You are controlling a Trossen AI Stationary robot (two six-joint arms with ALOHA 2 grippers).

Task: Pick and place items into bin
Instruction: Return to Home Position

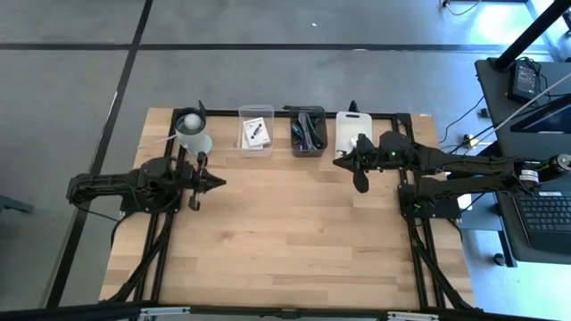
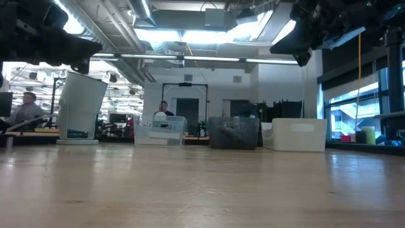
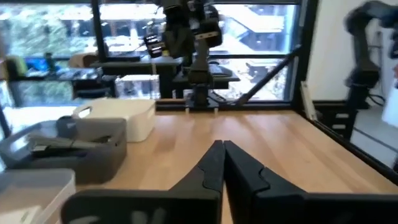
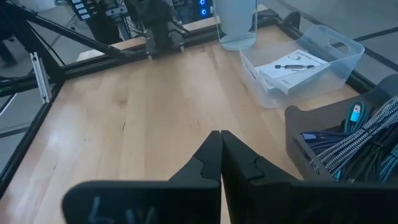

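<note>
**Right gripper (image 4: pixel 220 135) pressed together on nothing: sorting looks done**

The left gripper (image 3: pixel 222 146) is likewise pressed together and empty. Both hover above the pale wooden table (image 1: pixel 285 250), and no loose items lie on the wood. I judge that only the arms' retreat is left.

The low view shows only bin walls. The right wrist view looks inside: a white card with black print (image 4: pixel 292 65) lies in the clear plastic bin (image 4: pixel 266 87), and braided cables (image 4: pixel 360 137) fill the dark grey bin (image 4: pixel 320 109).

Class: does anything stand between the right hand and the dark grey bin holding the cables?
Nothing visible does. The right hand, shut, hovers near the dark grey bin; only bare wooden table shows between them.
</note>
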